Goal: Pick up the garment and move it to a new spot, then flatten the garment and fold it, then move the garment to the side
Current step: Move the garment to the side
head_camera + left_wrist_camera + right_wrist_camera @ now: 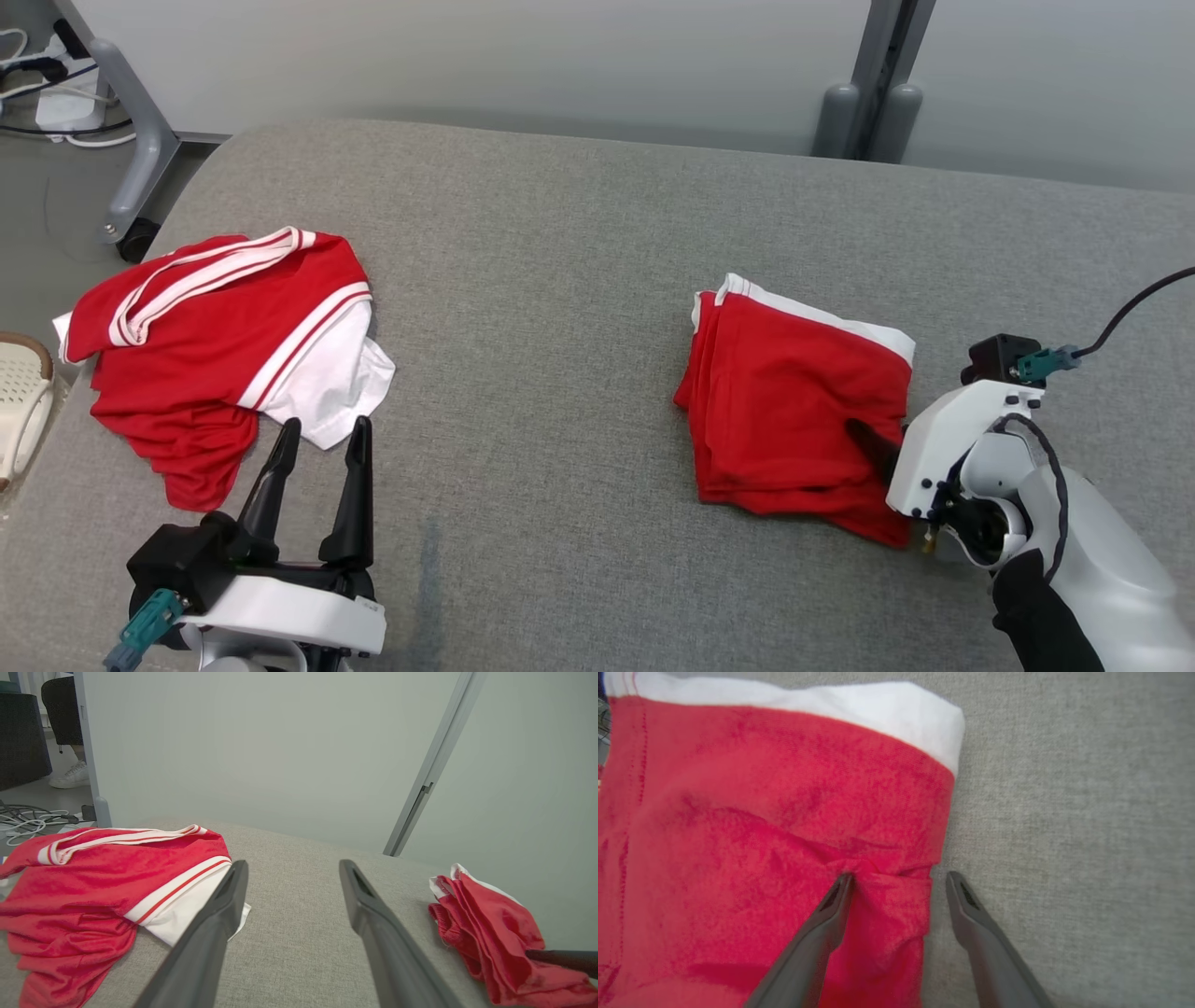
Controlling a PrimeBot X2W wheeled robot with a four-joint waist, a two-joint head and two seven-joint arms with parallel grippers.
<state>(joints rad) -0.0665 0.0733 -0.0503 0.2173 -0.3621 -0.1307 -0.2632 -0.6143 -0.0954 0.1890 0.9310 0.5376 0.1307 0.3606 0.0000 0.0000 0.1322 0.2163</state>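
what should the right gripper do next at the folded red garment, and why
Probably close the right gripper on the edge of the folded garment: its jaws stand open astride that edge, one pressed into the red cloth, the other on the grey surface beside it. A grip there should let it move the garment aside.

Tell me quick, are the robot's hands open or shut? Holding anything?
Left gripper: open, holding nothing.
Right gripper: open, astride the edge of the folded garment, one finger on it, nothing gripped.
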